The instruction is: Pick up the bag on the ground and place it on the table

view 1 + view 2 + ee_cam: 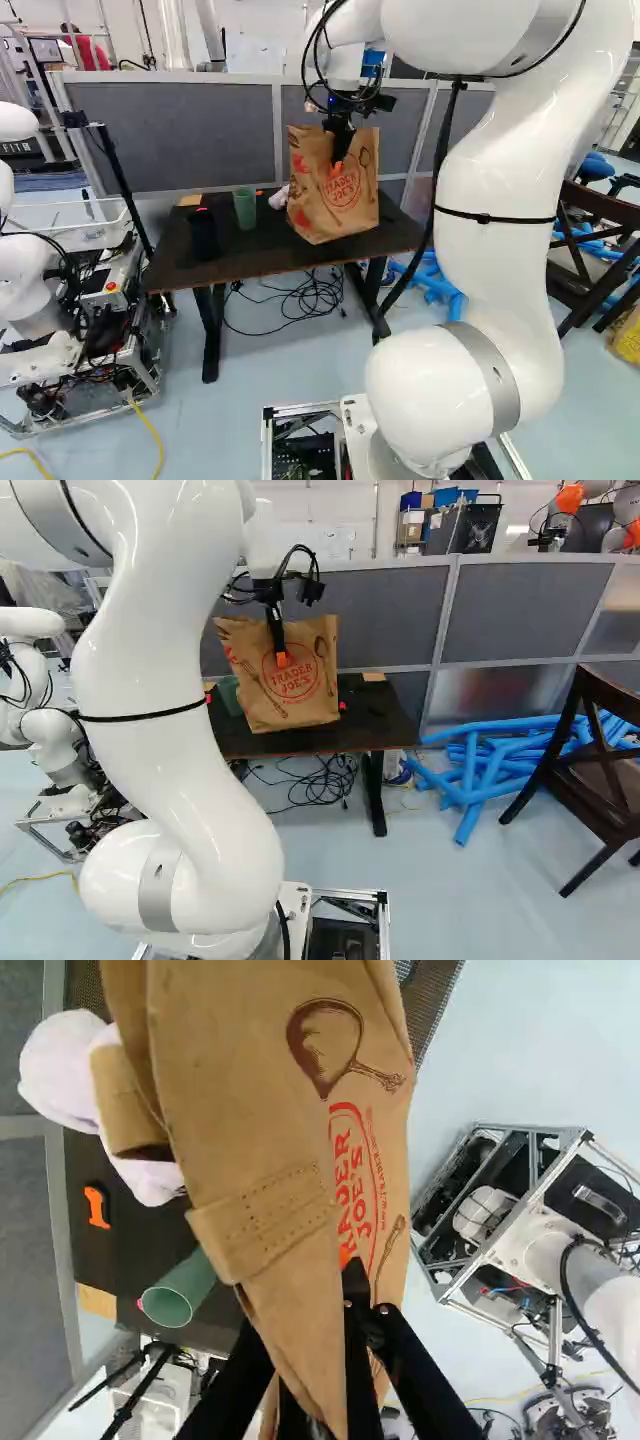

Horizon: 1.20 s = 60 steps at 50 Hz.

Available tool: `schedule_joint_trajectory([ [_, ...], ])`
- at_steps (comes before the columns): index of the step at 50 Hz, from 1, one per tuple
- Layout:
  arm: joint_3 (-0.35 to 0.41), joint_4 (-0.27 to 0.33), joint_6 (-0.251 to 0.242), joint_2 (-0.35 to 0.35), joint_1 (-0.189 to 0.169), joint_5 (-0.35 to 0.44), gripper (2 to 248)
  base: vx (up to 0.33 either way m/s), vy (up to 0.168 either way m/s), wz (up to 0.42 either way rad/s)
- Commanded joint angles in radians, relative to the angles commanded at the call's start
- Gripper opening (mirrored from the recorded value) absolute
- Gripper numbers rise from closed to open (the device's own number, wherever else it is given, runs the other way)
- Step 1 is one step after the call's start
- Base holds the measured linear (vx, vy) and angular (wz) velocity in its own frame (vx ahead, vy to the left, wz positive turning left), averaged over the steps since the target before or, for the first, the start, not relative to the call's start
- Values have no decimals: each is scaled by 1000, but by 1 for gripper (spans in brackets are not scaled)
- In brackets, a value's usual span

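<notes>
Left base view: the black two-fingered gripper (337, 168) reaches down over the top edge of a large brown paper bag (318, 222), one finger with its orange pad lying against the printed front. The bag leans to one side over the dark rectangular table (170, 268); whether its bottom touches the tabletop I cannot tell. A red round emblem with lettering sits on the bag's front. Beside the bag are a green cup (245, 207), a black cylindrical container (203, 235) and a crumpled pale pink cloth (280, 197). At the left of this view stands another robot (30, 290); loose black cables (300, 305) lie beneath the table.

Right base view: the same finger lies flat on the front of the tilted bag, just above the red emblem; the other finger is out of sight. Brown utensil drawings flank the emblem. Blue foam tubes (480, 770) lie on the floor right of the table, near a dark wooden chair (590, 770).

Wrist view: the gripper (345, 1260) is clamped on the bag, a paper wall pinched between its fingers, with part of the grip hidden by the paper. Red lettering and brown drawings show ahead of the fingers. Past the bag, an orange-and-black object (97, 1207) lies on the table between the pink cloth and the cup.
</notes>
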<state>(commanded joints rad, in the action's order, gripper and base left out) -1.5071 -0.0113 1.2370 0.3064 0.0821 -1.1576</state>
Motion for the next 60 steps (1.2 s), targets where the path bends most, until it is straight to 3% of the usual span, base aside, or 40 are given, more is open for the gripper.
schedule_joint_trajectory([
  [22,-19,0,214,15,-1,0,23,0,0,0],
  [60,-75,4,231,98,2,8,23,0,0,0],
])
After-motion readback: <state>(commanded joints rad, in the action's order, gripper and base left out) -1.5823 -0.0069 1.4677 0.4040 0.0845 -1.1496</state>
